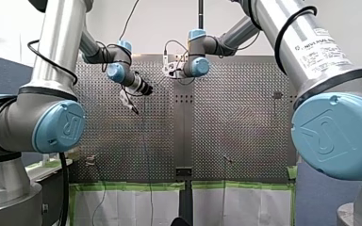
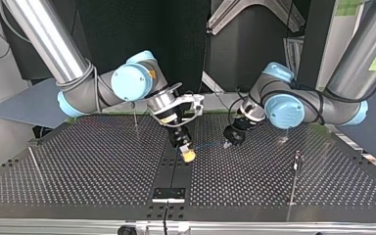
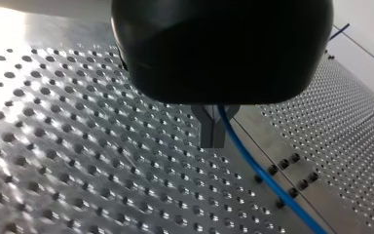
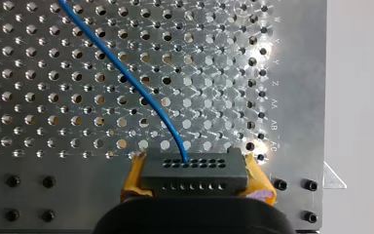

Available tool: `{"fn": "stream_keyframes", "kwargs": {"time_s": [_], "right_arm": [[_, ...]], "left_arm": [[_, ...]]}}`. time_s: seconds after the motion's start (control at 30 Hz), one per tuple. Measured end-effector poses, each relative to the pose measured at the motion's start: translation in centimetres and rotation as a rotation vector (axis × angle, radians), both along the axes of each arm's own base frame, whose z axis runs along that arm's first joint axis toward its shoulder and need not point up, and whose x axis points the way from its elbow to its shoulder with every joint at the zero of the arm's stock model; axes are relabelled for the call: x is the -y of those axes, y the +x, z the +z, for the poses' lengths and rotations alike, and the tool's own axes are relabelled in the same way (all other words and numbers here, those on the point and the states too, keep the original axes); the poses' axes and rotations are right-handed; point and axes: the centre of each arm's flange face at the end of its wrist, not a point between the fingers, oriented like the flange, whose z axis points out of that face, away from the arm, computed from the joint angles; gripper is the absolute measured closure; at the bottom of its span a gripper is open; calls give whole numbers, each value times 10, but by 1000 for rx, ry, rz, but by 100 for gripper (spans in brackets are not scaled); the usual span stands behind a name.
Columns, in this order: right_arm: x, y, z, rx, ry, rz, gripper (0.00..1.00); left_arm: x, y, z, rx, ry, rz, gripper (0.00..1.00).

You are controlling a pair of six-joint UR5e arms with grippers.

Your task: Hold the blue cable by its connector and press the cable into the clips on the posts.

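My right gripper [image 4: 197, 169] clamps the connector [image 4: 195, 181] between its yellow pads. The blue cable [image 4: 141, 92] runs ahead from it. My left gripper [image 3: 213, 130] is pinched narrow on the cable further along. Posts [image 2: 297, 164] stand well apart from both. I judge the connector is held, no clip filled, and all the pressing is left.

Both arms reach toward the middle with wrists bent down. My right gripper [image 2: 188, 153] points down, its yellow pads [image 4: 132, 176] clamped on the connector [image 4: 195, 175]. My left gripper [image 3: 213, 132], tilted, pinches the cable [image 3: 258, 170] between its grey fingers.
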Motion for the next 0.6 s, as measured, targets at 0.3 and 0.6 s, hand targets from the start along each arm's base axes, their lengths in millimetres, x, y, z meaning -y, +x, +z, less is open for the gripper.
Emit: {"fn": "stream_keyframes", "kwargs": {"time_s": [0.3, 0.6], "right_arm": [[-1, -2, -12, -14, 16, 2, 100], [-3, 0, -15, -19, 19, 22, 100]], "left_arm": [[-18, -26, 12, 6, 87, 73, 100], [-35, -44, 19, 69, 161, 146, 100]]}}
